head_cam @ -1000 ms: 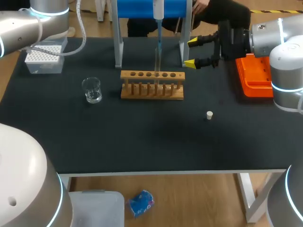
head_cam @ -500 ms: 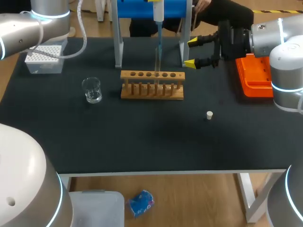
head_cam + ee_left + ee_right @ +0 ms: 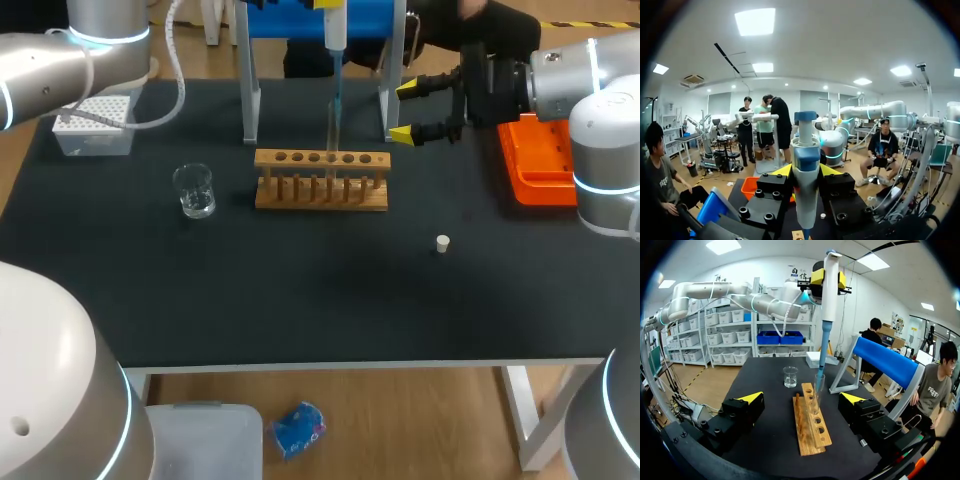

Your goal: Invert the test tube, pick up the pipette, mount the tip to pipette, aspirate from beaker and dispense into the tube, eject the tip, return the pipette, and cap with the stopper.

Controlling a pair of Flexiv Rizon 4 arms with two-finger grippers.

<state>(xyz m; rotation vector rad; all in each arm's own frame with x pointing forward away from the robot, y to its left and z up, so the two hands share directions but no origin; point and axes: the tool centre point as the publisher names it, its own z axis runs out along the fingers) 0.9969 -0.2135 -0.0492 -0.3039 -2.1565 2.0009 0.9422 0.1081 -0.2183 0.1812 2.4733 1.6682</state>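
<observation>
The left gripper (image 3: 829, 278) clamps the pipette (image 3: 825, 305) upright, tip at the tube (image 3: 817, 395) mouth below; the right gripper (image 3: 403, 112) hangs open.

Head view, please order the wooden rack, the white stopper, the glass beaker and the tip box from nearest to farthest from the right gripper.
From the right gripper, open at the far right:
1. Wooden rack, just ahead of it, in the middle.
2. White stopper, on the right, nearer the robot.
3. Glass beaker, left of the rack.
4. Tip box, far left corner.
</observation>
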